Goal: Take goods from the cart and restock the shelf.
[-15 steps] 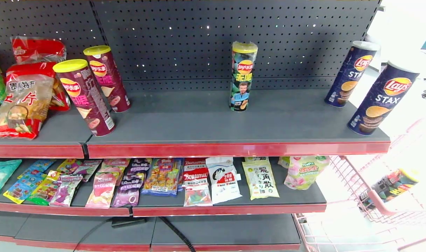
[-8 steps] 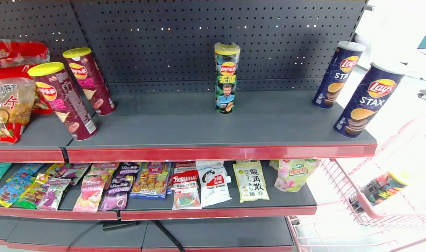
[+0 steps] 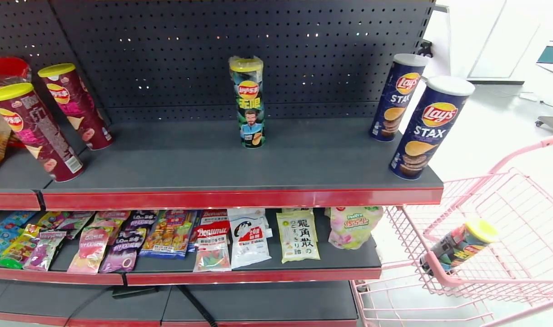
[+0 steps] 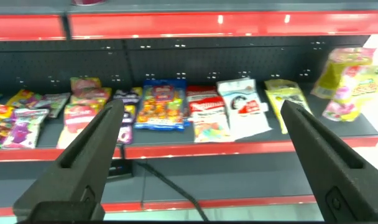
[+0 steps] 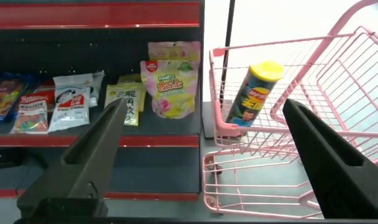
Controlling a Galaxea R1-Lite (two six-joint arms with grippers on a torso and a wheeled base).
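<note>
Facing a dark pegboard shelf point(image 3: 240, 198) with red front edges, top board stocked by kind and left bare in wide stretches, likely the room meant for restocking. At the robot's right, just beside the shelf end, a pink wire cart point(image 3: 521, 181), parked close presumably to keep the carry short. Left gripper point(image 4: 201, 109) released, fingers spread wide and holding nothing, pointed at the lower board. Right gripper point(image 5: 202, 104) likewise spread and empty, aimed between shelf end and cart, well apart from any goods; judged as the approach step, nothing picked yet. On the top board's right end, two tall blue tubes point(image 3: 424, 127) upright, one behind the other, labels forward for the shopper. At the left end, two maroon tubes point(image 3: 35, 131) with yellow lids, paired the same way. Mid-board, near the pegboard, one green-and-black tube point(image 3: 247, 102) upright and alone, with free room in front. Leaning tilted in a corner of the cart, lid up: a matching yellow-lidded tube point(image 3: 458, 245), probably bound for that spot. Smallest, flat sachets point(image 3: 249, 236) laid in a row on the lower board
</note>
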